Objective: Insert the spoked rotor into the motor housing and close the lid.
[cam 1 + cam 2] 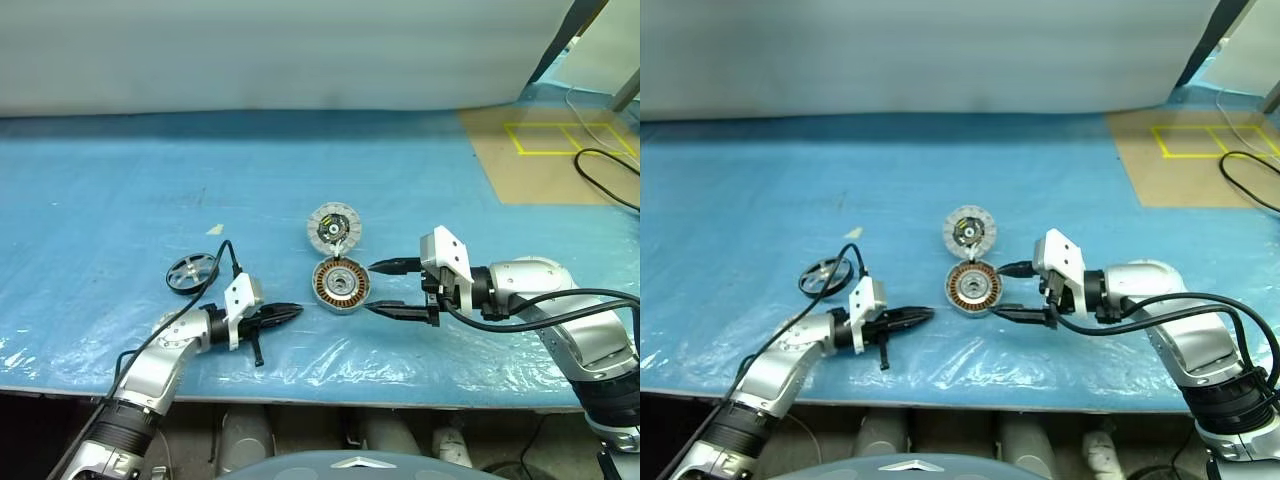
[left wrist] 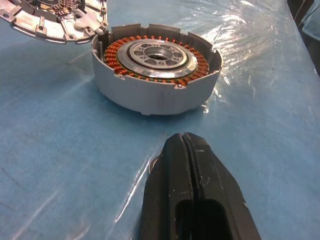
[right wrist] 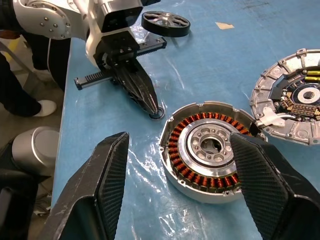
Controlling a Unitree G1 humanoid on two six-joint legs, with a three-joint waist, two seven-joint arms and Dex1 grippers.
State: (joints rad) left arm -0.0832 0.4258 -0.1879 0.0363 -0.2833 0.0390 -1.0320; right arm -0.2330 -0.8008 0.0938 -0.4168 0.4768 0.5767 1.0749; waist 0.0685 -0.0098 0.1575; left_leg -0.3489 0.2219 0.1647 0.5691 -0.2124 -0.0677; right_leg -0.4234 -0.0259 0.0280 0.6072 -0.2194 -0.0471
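Three motor parts lie on the blue plastic-covered table (image 1: 120,200): the motor housing (image 1: 341,285) sits near the middle, the lid (image 1: 332,227) lies just beyond it with its segmented, wired face up and a short lead running between the two, and the spoked rotor (image 1: 192,272) rests well to the left, beside the left arm. The rotor looks light, thin and rigid, probably a little slippery on its dark rim, so a pinch across the rim or on a spoke near the hub seems safest; lying flat on the crinkled film, it may be awkward to get a finger under. The housing looks heavy and stiff, best taken by its outer wall, keeping clear of the copper windings, which are the fragile part. The left gripper (image 1: 290,313) is clenched with nothing between its fingers, pointing right toward the housing; the right gripper (image 1: 385,287) stands released, its jaws wide apart at the housing's right side. The right wrist view reveals a small dark O-ring (image 3: 157,112) lying at the left gripper's tip, too small to make out from the head views, while the left wrist view shows the housing's notched wall close up.
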